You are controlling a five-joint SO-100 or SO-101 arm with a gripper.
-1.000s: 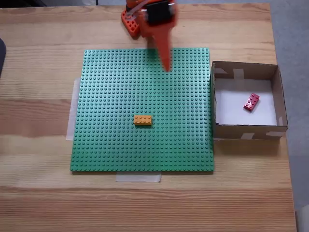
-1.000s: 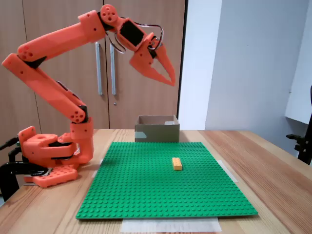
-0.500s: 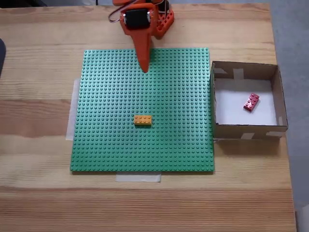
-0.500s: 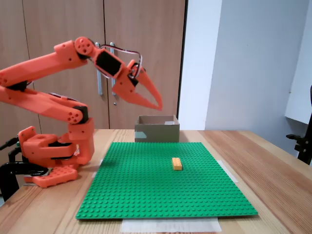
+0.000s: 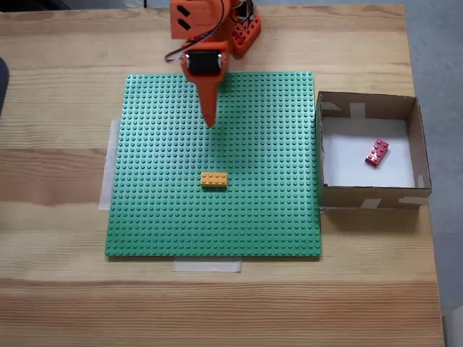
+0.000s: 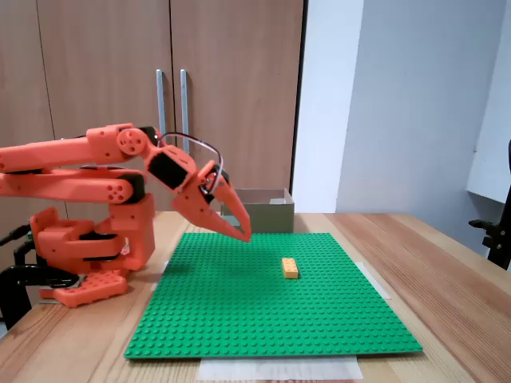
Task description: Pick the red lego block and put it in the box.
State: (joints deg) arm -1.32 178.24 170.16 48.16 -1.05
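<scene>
The red lego block (image 5: 377,152) lies on the white floor of the cardboard box (image 5: 368,198), right of the green baseplate in the top-down fixed view. From the side, the box (image 6: 263,217) stands behind the plate and its inside is hidden. My orange gripper (image 5: 209,121) hangs low over the plate's back half, far left of the box, shut with nothing in it. In the side fixed view the gripper (image 6: 242,233) points down at the plate, just above it.
A yellow-orange brick (image 5: 213,179) sits on the green baseplate (image 5: 159,217) near its middle, in front of the gripper; the side view shows this brick (image 6: 290,267) too. The arm's base (image 6: 80,251) stands at the plate's back edge. Wooden table surrounds the plate.
The arm has folded down and swung left from near the box side to the plate's back centre. The gripper dropped from high above to just over the plate. The red block stayed in the box.
</scene>
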